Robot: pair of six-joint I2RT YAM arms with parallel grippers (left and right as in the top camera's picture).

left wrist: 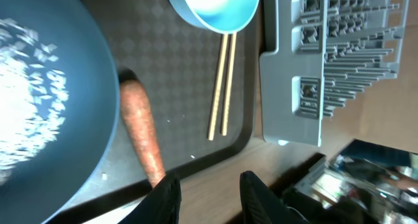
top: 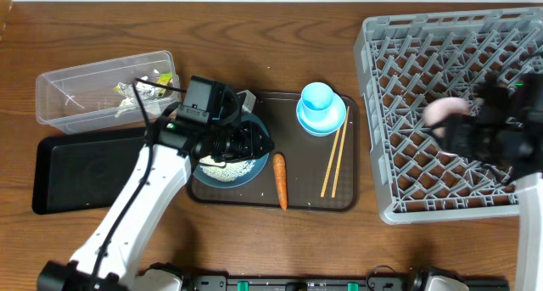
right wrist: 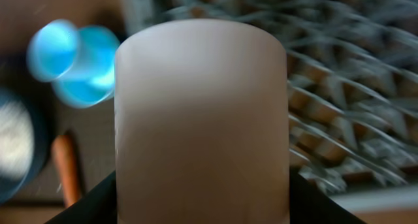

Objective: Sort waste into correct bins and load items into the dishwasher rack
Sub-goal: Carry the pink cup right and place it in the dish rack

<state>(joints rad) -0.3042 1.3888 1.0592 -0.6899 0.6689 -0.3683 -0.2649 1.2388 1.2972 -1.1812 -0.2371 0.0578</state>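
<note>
Two arms, overhead: left gripper (top: 231,143) hovers over the blue bowl (top: 261,165) of rice (top: 227,168) on the brown serving tray (top: 348,198); right gripper (top: 456,128) holds the white-pink cup (top: 443,110) above the dishwasher rack (top: 399,87).
Tray, overhead: carrot (top: 279,179) just beside the bowl, chopsticks (top: 333,162) further right, light-blue cup and saucer (top: 321,107) at the back.
Bins, overhead: clear tub (top: 68,92) holds wrapper scraps (top: 140,92); black tray (top: 76,168) sits in front of it on the desk (top: 254,36).
Left wrist: left gripper (left wrist: 210,198) part open, nothing between; carrot (left wrist: 140,132) just beside the bowl's rim.
Right wrist: right gripper pinching the cup (right wrist: 201,119), which fills the view; rack blurred behind.
</note>
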